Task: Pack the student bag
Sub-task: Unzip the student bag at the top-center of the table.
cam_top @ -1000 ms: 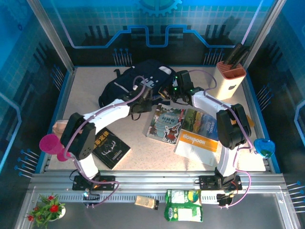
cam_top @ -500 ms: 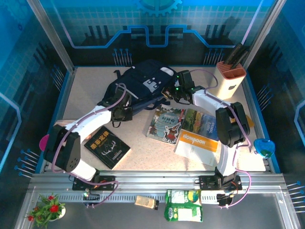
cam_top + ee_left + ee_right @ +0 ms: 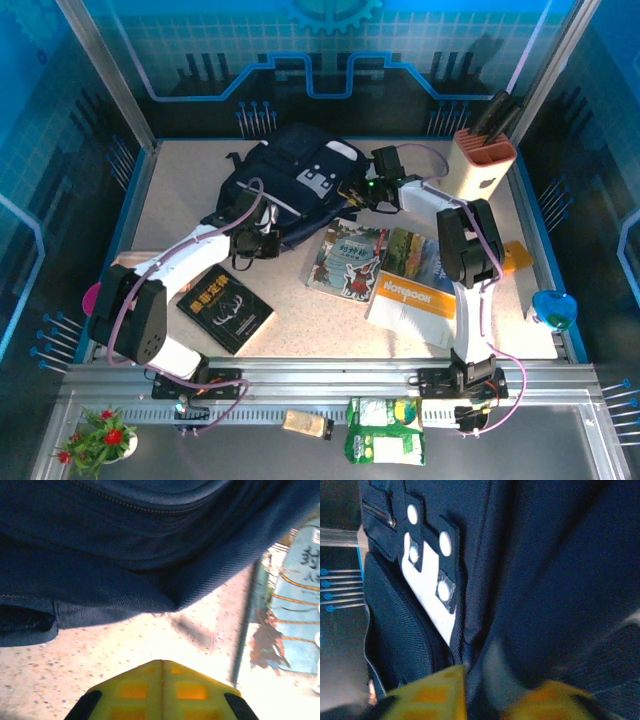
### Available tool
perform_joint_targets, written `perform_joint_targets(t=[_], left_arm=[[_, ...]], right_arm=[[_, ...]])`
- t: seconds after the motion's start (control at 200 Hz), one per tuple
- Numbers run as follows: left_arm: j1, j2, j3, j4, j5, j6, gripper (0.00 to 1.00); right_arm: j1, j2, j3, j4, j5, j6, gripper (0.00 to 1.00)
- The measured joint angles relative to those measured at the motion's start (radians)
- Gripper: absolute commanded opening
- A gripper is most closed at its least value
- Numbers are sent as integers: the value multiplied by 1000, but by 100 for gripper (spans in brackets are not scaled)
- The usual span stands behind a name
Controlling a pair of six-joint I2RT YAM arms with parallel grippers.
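The student bag, dark navy with a grey-white patch, lies at the back middle of the table. My left gripper sits at the bag's near edge, well above the tabletop. In the left wrist view it is shut, its yellow tips pressed together with nothing held, and the bag bulges right in front. My right gripper is at the bag's right side. In the right wrist view it is open, and a fold of the bag lies in the gap.
An illustrated book, a notebook and another book lie right of centre, and a black book front left. A knife block stands back right. A pink cup and a blue object sit at the side rails.
My left gripper has pulled back from the bag's middle to its near left edge. The right jaws have parted from a shut grip. The bag now lies fuller and flatter.
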Motion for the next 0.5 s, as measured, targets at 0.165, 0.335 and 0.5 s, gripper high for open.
perform_joint_targets(t=[0.165,0.335,0.5], left_arm=[[0,42,74,-14,68,-9,0],[0,67,101,-16,56,-35,11],[-22,69,52,23,-37,-73,29]], right_arm=[[-13,-116,-111,-33,80,26,62],[25,-304,-283,-11,119,105,63],[137,-309,-356,62,92,195,63]])
